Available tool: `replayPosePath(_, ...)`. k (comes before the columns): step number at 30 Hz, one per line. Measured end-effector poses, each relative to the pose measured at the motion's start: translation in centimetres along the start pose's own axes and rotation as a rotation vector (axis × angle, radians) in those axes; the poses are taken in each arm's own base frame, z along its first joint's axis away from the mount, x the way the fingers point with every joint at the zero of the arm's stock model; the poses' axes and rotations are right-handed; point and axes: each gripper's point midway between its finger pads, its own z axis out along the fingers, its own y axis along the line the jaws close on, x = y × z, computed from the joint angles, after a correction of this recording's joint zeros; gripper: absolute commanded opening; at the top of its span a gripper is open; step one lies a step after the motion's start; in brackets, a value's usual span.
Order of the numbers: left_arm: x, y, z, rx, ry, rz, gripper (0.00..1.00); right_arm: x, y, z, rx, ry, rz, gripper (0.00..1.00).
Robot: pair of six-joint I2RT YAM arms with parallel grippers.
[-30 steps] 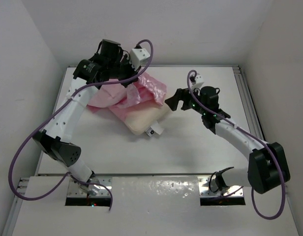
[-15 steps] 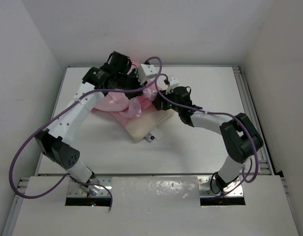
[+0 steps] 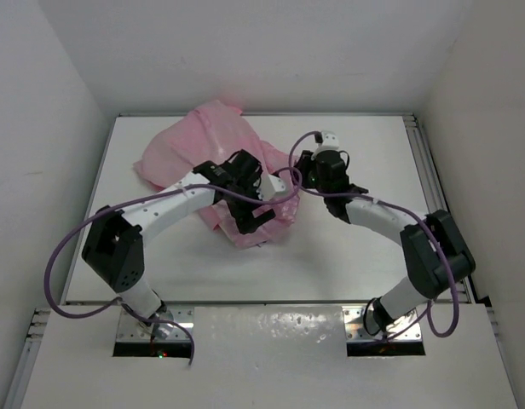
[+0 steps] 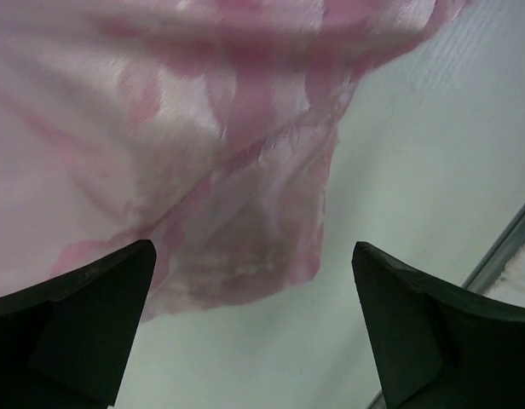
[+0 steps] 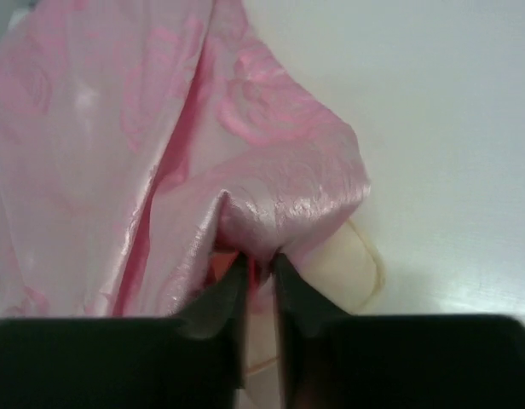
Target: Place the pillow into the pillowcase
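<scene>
The pink satin pillowcase (image 3: pixel 194 145) lies spread from the back left toward the middle and covers nearly all of the pillow. Only a cream corner of the pillow (image 5: pixel 354 266) shows under the fabric in the right wrist view. My right gripper (image 3: pixel 295 181) is at the pillowcase's right edge, shut on a pinched fold of the pink fabric (image 5: pixel 258 260). My left gripper (image 3: pixel 252 217) hangs over the near end of the pillowcase (image 4: pixel 228 170). It is open (image 4: pixel 252 249), and its wide-apart fingers (image 4: pixel 92 298) hold nothing.
White walls close in the white table (image 3: pixel 356 247) at the back and on both sides. A metal rail (image 3: pixel 433 187) runs along its right edge. Purple cables (image 3: pixel 62 256) loop off both arms.
My left gripper has let go of the pillowcase, opened and swung down to the near end. The right gripper moved in and shut on the fabric. The pillowcase now drapes over the pillow.
</scene>
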Motion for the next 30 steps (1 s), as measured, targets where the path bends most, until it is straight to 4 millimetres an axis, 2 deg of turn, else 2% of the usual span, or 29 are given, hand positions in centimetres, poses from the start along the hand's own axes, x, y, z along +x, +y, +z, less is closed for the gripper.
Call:
replayPosePath(1,-0.2,-0.3,0.6,0.004,-0.005,0.005,1.0,-0.3,-0.4,-0.3,0.021,-0.001,0.022,0.56)
replayPosePath(2,-0.6,-0.6,1.2,0.005,-0.014,0.013,1.0,-0.5,-1.0,-0.5,0.044,0.005,0.041,0.79)
replayPosePath(3,-1.0,-0.9,1.6,0.005,-0.024,0.021,1.0,-0.6,-1.7,-0.6,0.068,0.019,0.064,0.86)
replayPosePath(4,-1.3,-1.2,2.0,0.006,-0.034,0.032,1.0,-0.7,-2.4,-0.7,0.09,0.029,0.088,0.89)
replayPosePath(7,-2.1,-2.7,3.1,0.012,-0.052,0.083,1.0,-1.0,-5.5,-1.2,0.17,0.062,0.204,0.9)
replayPosePath(10,-1.7,-4.7,4.7,0.02,-0.039,0.156,1.0,-1.4,-9.6,-3.0,0.257,0.046,0.337,0.89)
replayPosePath(14,2.2,-7.0,7.4,0.011,0.057,0.25,1.0,-0.1,-13.8,-6.3,0.326,0.026,0.485,0.84)
replayPosePath(16,4.4,-7.5,8.4,-0.017,0.116,0.295,1.0,1.3,-14.2,-6.9,0.31,0.045,0.522,0.83)
replayPosePath(18,5.8,-7.1,8.8,-0.076,0.159,0.329,0.98,2.3,-13.7,-6.9,0.279,0.085,0.532,0.85)
replayPosePath(22,5.8,-5.3,8.4,-0.215,0.179,0.372,0.92,2.5,-11.9,-5.2,0.178,0.146,0.529,0.86)
replayPosePath(23,5.8,-4.9,8.2,-0.249,0.184,0.383,0.88,2.2,-11.4,-4.5,0.151,0.155,0.529,0.86)
replayPosePath(27,7.1,-3.6,7.4,-0.361,0.229,0.436,0.52,1.6,-9.8,-1.5,0.046,0.179,0.538,0.86)
replayPosePath(28,7.5,-3.3,7.3,-0.379,0.243,0.445,0.34,1.7,-9.6,-0.8,0.028,0.186,0.543,0.86)
replayPosePath(29,7.8,-3.1,7.3,-0.392,0.26,0.461,0.23,1.9,-9.3,0.0,0.01,0.198,0.544,0.86)
replayPosePath(30,8.0,-3.0,7.2,-0.402,0.272,0.467,0.04,2.4,-8.8,0.7,-0.011,0.216,0.542,0.85)
